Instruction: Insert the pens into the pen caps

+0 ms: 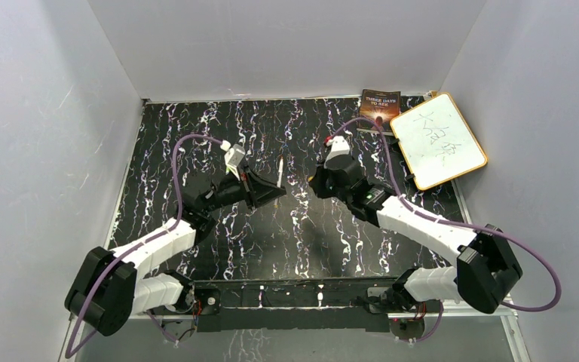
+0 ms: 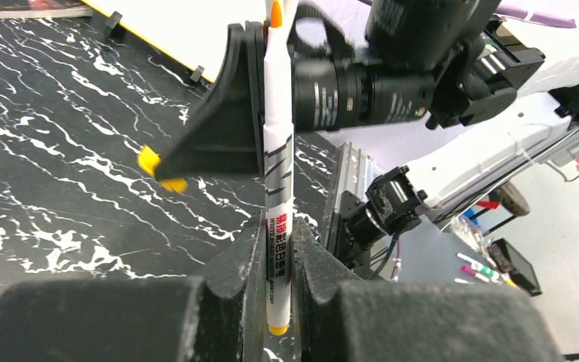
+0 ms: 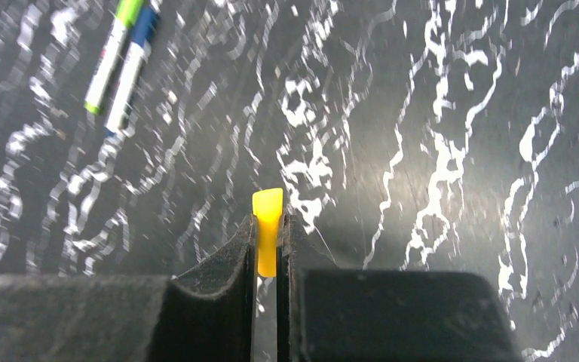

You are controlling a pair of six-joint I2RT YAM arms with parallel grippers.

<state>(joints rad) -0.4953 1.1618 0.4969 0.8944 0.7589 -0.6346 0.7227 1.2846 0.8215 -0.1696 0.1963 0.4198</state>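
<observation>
My left gripper [image 2: 277, 235] is shut on a white pen [image 2: 277, 151] with black print. The pen is held level, with a yellow butt end at the fingers and an orange tip toward the far side of the table. From above, this pen [image 1: 280, 170] lies level over mid-table at my left gripper [image 1: 271, 188]. My right gripper [image 3: 269, 223] is shut on a small orange-yellow pen cap [image 3: 267, 210] that pokes out past its fingertips. In the left wrist view the same cap [image 2: 153, 161] shows at the right gripper's tip, left of the pen and apart from it. A green-ended pen [image 3: 111, 54] and a blue-ended pen [image 3: 131, 66] lie side by side on the table.
A yellow-framed whiteboard [image 1: 439, 139] and a dark book [image 1: 379, 104] lie at the far right corner. Grey walls close in the black marbled table [image 1: 271, 241] on three sides. The right arm's wrist camera [image 2: 362, 90] sits close behind the held pen.
</observation>
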